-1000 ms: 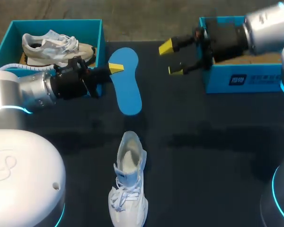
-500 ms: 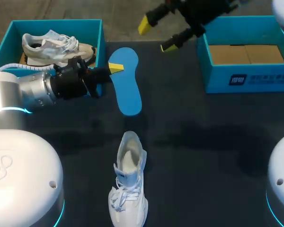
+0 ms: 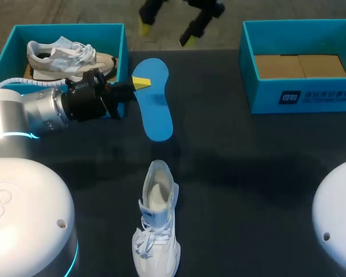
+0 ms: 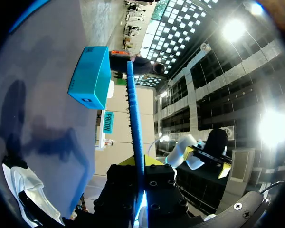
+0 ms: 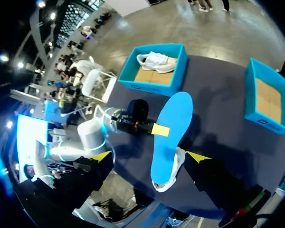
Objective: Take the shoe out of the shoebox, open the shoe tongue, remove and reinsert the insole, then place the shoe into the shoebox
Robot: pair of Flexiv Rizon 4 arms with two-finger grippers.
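My left gripper is shut on the heel end of a blue insole, which it holds above the table between the two shoeboxes. From the left wrist the insole shows edge-on between the fingers. A white shoe lies on the table near the front edge, its tongue pulled open. My right gripper hangs open and empty, high over the table's far edge. Looking down from there, I see the insole, the shoe and my left gripper.
The left teal shoebox holds a second, beige and white shoe. The right teal shoebox shows only its cardboard floor. Both boxes stand along the far edge.
My right arm has swung up and to the left, away from the right shoebox to above the table's far edge. The left arm and the insole have stayed still.
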